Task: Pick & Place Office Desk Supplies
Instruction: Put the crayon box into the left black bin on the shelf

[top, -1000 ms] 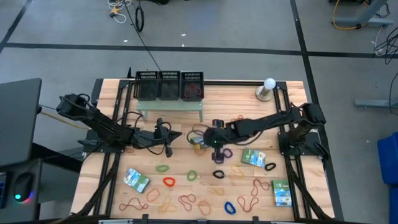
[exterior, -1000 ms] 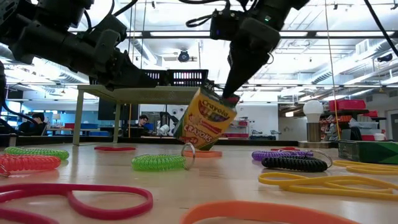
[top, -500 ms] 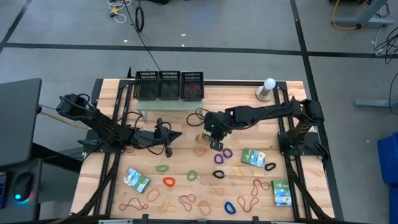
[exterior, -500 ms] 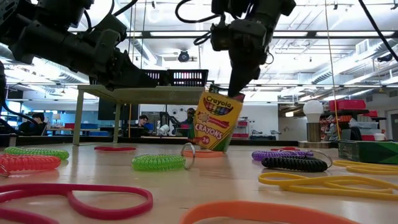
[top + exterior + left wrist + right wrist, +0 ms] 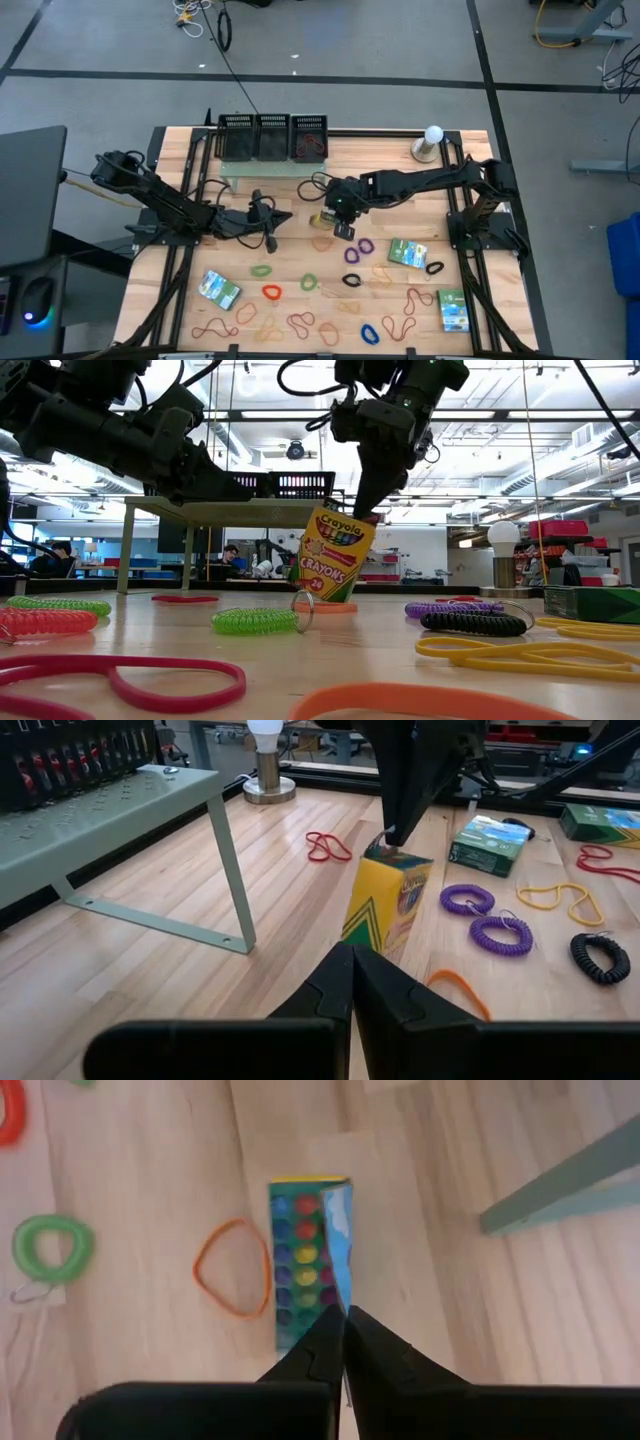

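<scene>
Two arms: right gripper [image 5: 366, 512] hangs over mid-bench, fingers pinched together on a thin tab standing up from the closed top of the crayon box [image 5: 334, 555]; left gripper [image 5: 268, 222] waits low over the bench to the left, fingers pressed shut on nothing.
Crayon box: tilted, one bottom corner down on the bench [image 5: 185, 280] or just off it, near the front leg of the pale-green shelf [image 5: 110, 815] and touching or just beside an orange band [image 5: 232, 1268].
Other supplies: rubber bands, coil loops and flat packets [image 5: 217, 288] lie scattered across the near half of the bench; black mesh trays [image 5: 273, 135] stand on the shelf at the far edge.
Risk one: the hold is only on a thin card tab; I judge it could bend or tear, or the box could swing and slip free.
Risk two: the pull on the tab could open the top, so crayons may spill if the box tips further.
Risk three: the shelf leg is close; a sideways carry could knock the box against it.
Risk four: a dragged corner could snag the orange band and pull it along.
</scene>
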`<state>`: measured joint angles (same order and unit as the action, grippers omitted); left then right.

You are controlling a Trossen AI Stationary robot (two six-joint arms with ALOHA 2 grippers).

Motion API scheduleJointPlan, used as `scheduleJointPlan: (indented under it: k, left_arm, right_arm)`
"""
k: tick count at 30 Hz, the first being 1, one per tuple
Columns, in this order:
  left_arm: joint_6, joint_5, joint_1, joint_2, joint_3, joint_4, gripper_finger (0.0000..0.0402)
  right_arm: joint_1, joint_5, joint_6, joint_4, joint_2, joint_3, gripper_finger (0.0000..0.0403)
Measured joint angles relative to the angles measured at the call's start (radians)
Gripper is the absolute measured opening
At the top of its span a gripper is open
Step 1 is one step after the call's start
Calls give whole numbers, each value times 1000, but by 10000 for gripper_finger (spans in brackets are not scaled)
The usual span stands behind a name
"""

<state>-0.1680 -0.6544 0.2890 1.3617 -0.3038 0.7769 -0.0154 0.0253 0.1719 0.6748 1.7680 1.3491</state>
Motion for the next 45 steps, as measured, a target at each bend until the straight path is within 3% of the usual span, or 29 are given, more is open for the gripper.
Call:
scheduleJointPlan:
  k: [10, 16, 20, 24, 28, 34, 39, 45]
  left_arm:
    - [-4, 4, 0, 0, 0, -2, 11]
    - [-75, 73, -3, 0, 0, -6, 11]
    - [-135, 154, -26, 0, 0, 2, 11]
    - [-125, 188, -43, 0, -10, 10, 11]
    - [-93, 270, -41, 0, -46, 10, 11]
    - [-66, 269, -43, 0, -154, -121, 32]
    - [-39, 288, -63, 0, -288, -381, 87]
    - [-39, 378, -122, 0, -428, -621, 174]
  right_arm:
    - [0, 24, -7, -57, 0, 0, 71]
    - [8, -4, -30, -48, -10, 10, 105]
    - [31, 57, -83, 5, -82, 29, 92]
    - [59, 109, -104, -29, -167, -65, 43]
    - [84, 102, -51, -212, -253, -282, 7]
    - [136, 108, 91, -708, -305, -627, 26]
    - [175, 217, 184, -1018, -288, -804, 41]
    - [205, 293, 174, -1206, -288, -897, 75]
